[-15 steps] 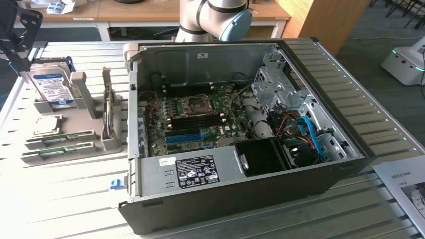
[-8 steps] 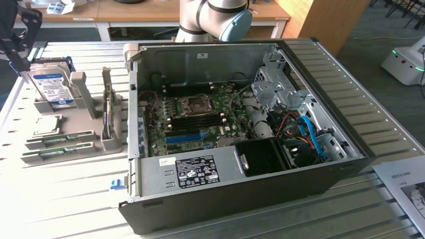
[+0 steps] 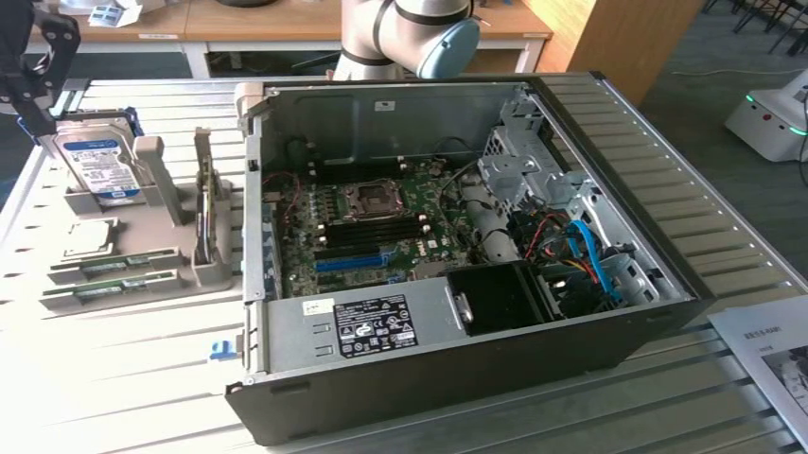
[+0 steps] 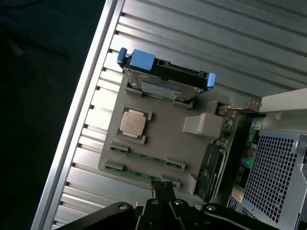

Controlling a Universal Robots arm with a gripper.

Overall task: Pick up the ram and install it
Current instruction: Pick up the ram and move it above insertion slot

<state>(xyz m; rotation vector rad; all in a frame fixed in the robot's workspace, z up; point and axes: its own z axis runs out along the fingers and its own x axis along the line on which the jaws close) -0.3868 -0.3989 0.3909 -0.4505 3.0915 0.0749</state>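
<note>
Two green ram sticks lie side by side in slots of the grey holder [image 3: 151,156] at the exterior view's left: one ram stick [image 3: 116,262] [image 4: 144,157] and a second [image 3: 112,288] [image 4: 139,175] beside it. My gripper [image 3: 36,99] [image 4: 163,191] hangs high above the holder's ram-stick end, away from the hard drive. Its fingers are shut together with nothing between them. In the wrist view the fingertips sit just over the edge of the nearer stick. The open computer case [image 3: 606,312] shows its motherboard, with dark memory slots [image 3: 373,232] beside the processor socket.
The holder also carries a silver hard drive [image 3: 101,161] [image 4: 163,81] with blue clips, a processor chip [image 3: 89,236] [image 4: 133,122] and an upright expansion card [image 3: 208,218] [image 4: 216,163]. A small blue latch sticks out from the computer case's left end, and a paper sheet lies on the slatted table at the right.
</note>
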